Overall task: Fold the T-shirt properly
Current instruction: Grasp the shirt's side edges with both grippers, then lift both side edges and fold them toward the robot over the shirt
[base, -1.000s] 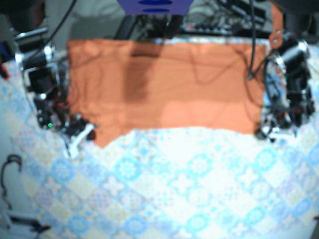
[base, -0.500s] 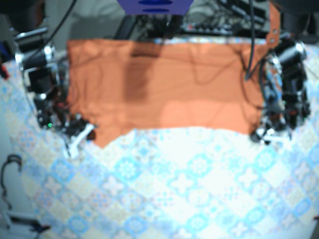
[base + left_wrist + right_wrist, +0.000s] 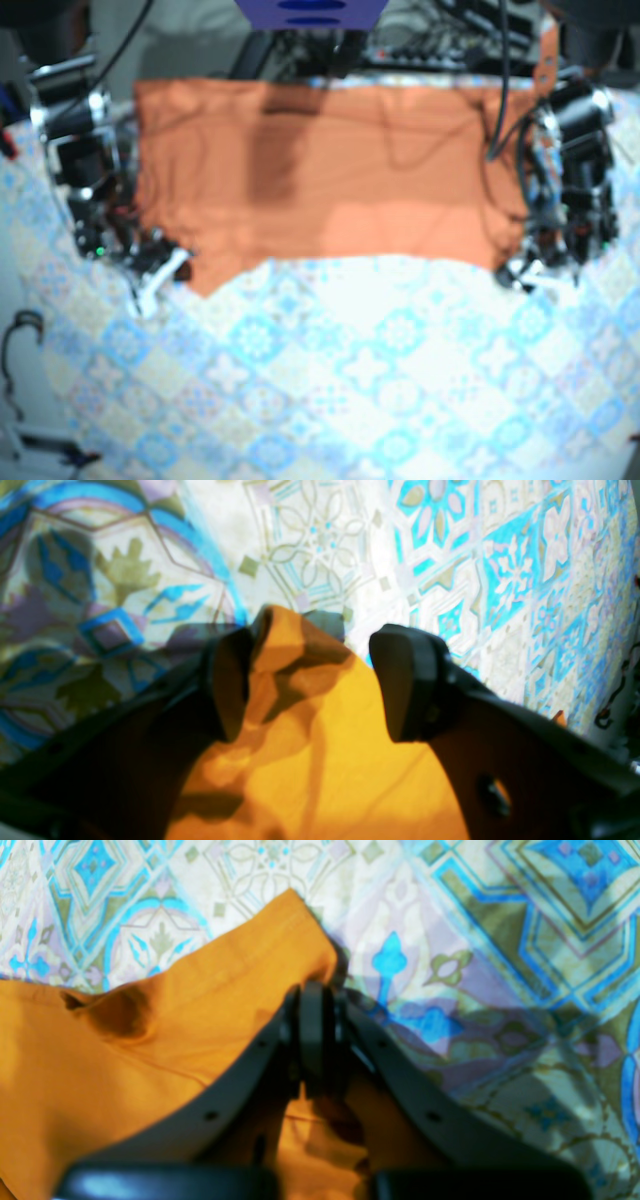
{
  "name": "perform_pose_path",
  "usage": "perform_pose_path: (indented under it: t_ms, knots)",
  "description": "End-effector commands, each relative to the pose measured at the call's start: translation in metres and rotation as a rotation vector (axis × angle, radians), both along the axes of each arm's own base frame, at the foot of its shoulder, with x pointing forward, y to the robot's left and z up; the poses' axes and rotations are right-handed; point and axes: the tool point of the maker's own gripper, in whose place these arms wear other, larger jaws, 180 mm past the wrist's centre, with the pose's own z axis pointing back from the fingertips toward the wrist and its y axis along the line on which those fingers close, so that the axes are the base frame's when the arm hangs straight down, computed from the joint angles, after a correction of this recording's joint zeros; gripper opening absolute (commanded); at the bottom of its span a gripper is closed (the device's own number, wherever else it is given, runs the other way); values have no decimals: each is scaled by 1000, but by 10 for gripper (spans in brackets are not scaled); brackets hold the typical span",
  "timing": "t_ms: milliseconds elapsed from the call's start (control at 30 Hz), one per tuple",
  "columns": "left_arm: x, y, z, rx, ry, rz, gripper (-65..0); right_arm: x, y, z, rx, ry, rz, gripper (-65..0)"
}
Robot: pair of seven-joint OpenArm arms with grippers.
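Orange T-shirt [image 3: 330, 170] lies flat across upper base view on patterned tablecloth [image 3: 380, 380]; right gripper [image 3: 315, 1005] pinches its lower-left corner, left gripper [image 3: 310, 680] spread astride lower-right corner: should close fully there, then lift both evenly.

My left gripper [image 3: 310, 680] is black, with rounded pads [image 3: 407, 680] and a screw hole [image 3: 492, 797]; my right gripper [image 3: 316, 1035] matches. Black cables [image 3: 505, 100] run along my arms.

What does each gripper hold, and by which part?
The right gripper is shut on the orange fabric T-shirt near its corner. The left gripper is open around another corner.
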Motion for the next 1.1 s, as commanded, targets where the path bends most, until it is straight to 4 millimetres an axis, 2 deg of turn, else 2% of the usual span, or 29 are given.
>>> perform_pose_path:
  t_ms: [0, 200, 433, 533, 733, 800, 1067]
  knots:
    - [-9, -20, -9, -31, 61, -56, -323, -67, 16, -42, -73, 253, 153, -648]
    - [-11, -20, -10, -24, 68, -64, -650, -67, 17, -42, -72, 252, 154, -648]
    - [-12, -14, -6, 10, 44, -76, -650, -66, 18, -42, -70, 250, 155, -649]
    - [-12, -8, 4, 66, -1, -105, -650, -66, 18, -42, -70, 249, 155, -649]
    - [-30, -3, 3, 115, -7, -132, -650, -51, 24, -30, -70, 193, 177, -649]
    - [-36, 6, 5, 146, -9, -138, -650, -50, 24, -29, -71, 190, 179, -650]
    - [-42, 20, 21, 225, -47, -175, -650, -45, 22, -21, -78, 152, 188, -650]
